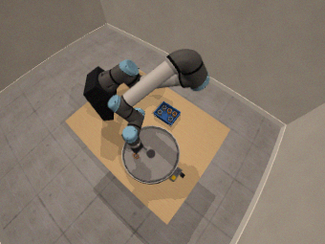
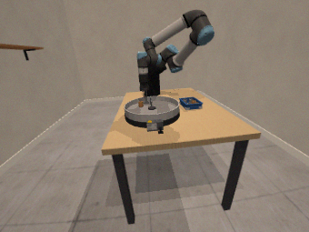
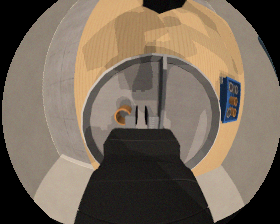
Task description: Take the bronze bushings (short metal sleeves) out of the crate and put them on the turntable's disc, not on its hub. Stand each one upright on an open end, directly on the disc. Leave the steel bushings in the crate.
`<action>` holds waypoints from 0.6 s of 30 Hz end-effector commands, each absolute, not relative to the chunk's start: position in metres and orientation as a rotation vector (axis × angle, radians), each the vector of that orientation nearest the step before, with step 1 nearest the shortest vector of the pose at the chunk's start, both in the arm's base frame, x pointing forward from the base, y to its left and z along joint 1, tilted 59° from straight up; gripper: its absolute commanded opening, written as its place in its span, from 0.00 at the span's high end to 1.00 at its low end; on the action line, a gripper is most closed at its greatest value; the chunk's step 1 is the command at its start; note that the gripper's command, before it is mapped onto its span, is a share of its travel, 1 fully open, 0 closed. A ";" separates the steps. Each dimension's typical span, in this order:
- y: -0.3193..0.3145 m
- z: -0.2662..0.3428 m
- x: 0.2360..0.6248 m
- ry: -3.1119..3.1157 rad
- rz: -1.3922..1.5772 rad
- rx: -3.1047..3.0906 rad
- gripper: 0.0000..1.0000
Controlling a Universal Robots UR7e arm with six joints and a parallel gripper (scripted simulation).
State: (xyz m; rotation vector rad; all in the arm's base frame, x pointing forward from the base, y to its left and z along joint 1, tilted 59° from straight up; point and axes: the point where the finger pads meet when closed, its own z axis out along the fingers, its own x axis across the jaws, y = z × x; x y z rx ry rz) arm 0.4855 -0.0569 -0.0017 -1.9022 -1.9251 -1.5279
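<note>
A bronze bushing [image 1: 136, 156] [image 2: 141, 104] [image 3: 118, 114] stands upright on the turntable's disc [image 1: 158, 169] [image 3: 187, 102], away from the dark hub [image 1: 150, 153] [image 2: 152, 107]. My gripper [image 3: 141, 111] is over the disc, its fingers parted by a narrow gap with nothing between them. In the wrist view the bushing is just left of the fingers, outside them. The blue crate [image 1: 160, 117] [image 2: 191, 106] [image 3: 224, 109] holds two bronze bushings, one of them a bronze bushing [image 1: 174, 114] near its edge, and several grey steel bushings, such as a steel bushing [image 1: 160, 112].
A raised rim [image 1: 179, 148] [image 2: 132, 115] surrounds the disc. A grey upright bar [image 3: 162, 90] shows right of the fingers in the wrist view. A small box with a yellow button [image 1: 174, 177] [image 2: 150, 122] sits against the turntable's outer side. The crate lies beside the turntable on the wooden table [image 1: 201, 132] [image 2: 214, 126].
</note>
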 end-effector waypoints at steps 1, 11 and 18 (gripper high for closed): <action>-0.057 -0.002 0.486 -1.926 -1.528 -1.903 0.62; -0.057 -0.002 0.486 -1.926 -1.528 -1.903 0.62; -0.057 -0.001 0.485 -1.926 -1.528 -1.903 0.64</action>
